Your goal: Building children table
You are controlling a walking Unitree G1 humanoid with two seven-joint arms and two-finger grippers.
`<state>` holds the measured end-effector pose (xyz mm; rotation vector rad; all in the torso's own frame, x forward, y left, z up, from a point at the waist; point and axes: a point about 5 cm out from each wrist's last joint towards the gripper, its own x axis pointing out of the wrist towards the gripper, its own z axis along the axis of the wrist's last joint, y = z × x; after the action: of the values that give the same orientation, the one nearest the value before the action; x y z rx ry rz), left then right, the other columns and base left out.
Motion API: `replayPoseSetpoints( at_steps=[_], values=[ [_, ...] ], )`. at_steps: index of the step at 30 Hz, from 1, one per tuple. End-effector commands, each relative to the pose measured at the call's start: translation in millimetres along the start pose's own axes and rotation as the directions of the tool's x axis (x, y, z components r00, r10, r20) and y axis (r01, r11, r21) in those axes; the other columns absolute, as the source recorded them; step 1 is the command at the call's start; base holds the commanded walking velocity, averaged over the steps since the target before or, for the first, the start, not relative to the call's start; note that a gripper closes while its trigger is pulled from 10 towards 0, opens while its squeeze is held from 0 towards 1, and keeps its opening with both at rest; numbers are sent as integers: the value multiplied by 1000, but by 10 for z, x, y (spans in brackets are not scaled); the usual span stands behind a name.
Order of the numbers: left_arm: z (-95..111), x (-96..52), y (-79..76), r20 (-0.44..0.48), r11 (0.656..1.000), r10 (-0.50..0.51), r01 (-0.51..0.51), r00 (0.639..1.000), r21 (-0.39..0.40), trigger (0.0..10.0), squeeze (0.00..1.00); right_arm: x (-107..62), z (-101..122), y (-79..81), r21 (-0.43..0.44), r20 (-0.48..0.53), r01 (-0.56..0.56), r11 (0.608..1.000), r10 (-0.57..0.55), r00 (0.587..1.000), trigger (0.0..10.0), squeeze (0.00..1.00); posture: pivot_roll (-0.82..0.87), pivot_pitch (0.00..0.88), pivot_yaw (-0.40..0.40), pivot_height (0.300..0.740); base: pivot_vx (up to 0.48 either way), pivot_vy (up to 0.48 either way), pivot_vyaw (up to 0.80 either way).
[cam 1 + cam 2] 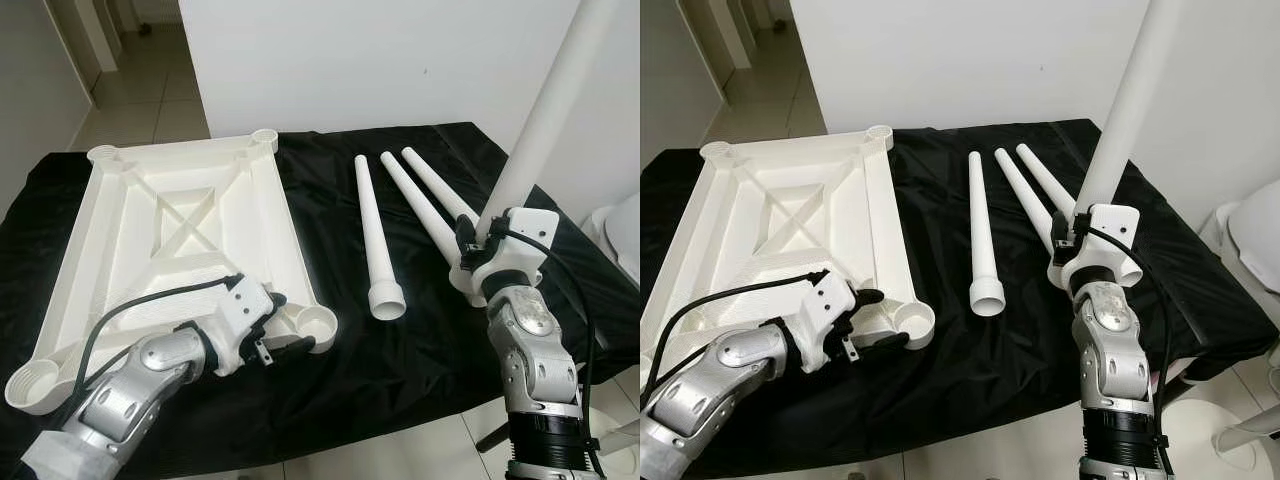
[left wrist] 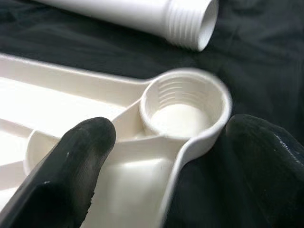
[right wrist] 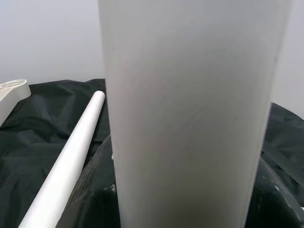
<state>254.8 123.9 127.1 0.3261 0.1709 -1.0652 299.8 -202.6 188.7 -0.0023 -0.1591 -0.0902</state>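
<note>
On the left of the black-draped table (image 1: 400, 350) lies the white tabletop (image 1: 180, 240), turned underside up, its ribs and cross-brace showing and a round threaded socket at each corner. The left gripper (image 1: 290, 335) sits at the near right corner of it, beside the corner socket (image 1: 318, 322). In the left wrist view its two black fingers (image 2: 71, 166) stand apart with the tabletop's rim between them, one over the ribbed inside and the other on the cloth outside; whether they press on the plastic cannot be told. The socket's threads are plain just past the fingertips, and the threaded end of a leg lies beyond it on the cloth.

In the middle of the table three white legs (image 1: 378, 235) lie side by side, fanning slightly, well apart from the tabletop. The nearest one's wide threaded mouth faces the table's front edge.

To the right, the right gripper (image 1: 485, 240) holds a fourth leg (image 1: 545, 110) upright and tilted a little, its wide end down by the wrist and its narrow end rising out of the top of the picture. In the right wrist view that leg stands close between the black fingers, which are closed around it.

The cloth hangs over the table's front edge. Behind stands a white wall (image 1: 400, 60), with pale floor tiles (image 1: 150, 100) and a passage at the far left, and a white rounded object (image 1: 625, 230) at the right edge.
</note>
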Motion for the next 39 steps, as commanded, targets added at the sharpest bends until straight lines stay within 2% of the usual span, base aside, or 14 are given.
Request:
replayPoseSetpoints(
  at_steps=[1, 3, 5, 7, 15, 19, 21, 24, 25, 28, 39],
  values=[
    [-132, -41, -38, -80, 995, -93, 96, 992, 26, 10000, 0, -17, 19, -17, -12, 0, -2, 1000, 2, 1000, 10000, 0, -64, 0, 22, 740, 0, 0, 0],
    [-198, -60, -46, -119, 993, -103, 110, 988, 49, 10000, 0, -13, 21, -19, -15, -1, -3, 1000, 3, 1000, 10000, 0, -64, 0, 23, 740, 0, 0, 0],
    [-198, -60, -46, -119, 993, -103, 110, 988, 49, 10000, 0, -13, 21, -19, -15, -1, -3, 1000, 3, 1000, 10000, 0, -64, 0, 23, 740, 0, 0, 0],
    [-234, -70, -65, -136, 988, -116, 129, 984, 90, 10000, 0, -11, 21, -27, -19, -3, -2, 1000, 2, 1000, 10000, 0, -64, 1, 23, 740, 0, 0, 0],
    [-230, -39, -82, -137, 987, -114, 127, 984, 94, 10000, 0, -8, 18, -31, -22, -6, -1, 1000, 1, 1000, 10000, 0, -64, 9, 23, 740, 0, 0, 0],
    [-111, 127, -99, -81, 989, -94, 102, 992, 107, 10000, 0, 16, 33, -16, -29, -5, -5, 1000, 5, 1000, 10000, 0, -72, 29, 27, 740, 0, 0, 0],
    [-111, 127, -99, -81, 989, -94, 102, 992, 107, 10000, 0, 16, 33, -16, -29, -5, -5, 1000, 5, 1000, 10000, 0, -72, 29, 27, 740, 0, 0, 0],
    [-8, 314, -116, -40, 992, -62, 66, 997, 111, 10000, 0, 33, 56, -13, -31, 3, -1, 1000, 1, 1000, 10000, 0, -82, 36, 34, 740, 0, 0, 0],
    [-8, 314, -116, -40, 992, -62, 66, 997, 111, 10000, 0, 33, 56, -13, -31, 3, -1, 1000, 1, 1000, 10000, 0, -82, 36, 34, 740, 0, 0, 0],
    [111, 484, -127, -2, 996, -13, 13, 1000, 84, 10000, 0, 33, 71, -25, -29, 10, 14, 999, -13, 1000, 10000, 0, -94, 38, 44, 740, 0, 0, 0],
    [235, 698, -134, 17, 997, 62, -63, 998, 54, 10000, 0, 46, 75, -11, -27, 13, 20, 999, -19, 1000, 10000, 0, -104, 37, 45, 740, 0, 0, 0]
  ],
)
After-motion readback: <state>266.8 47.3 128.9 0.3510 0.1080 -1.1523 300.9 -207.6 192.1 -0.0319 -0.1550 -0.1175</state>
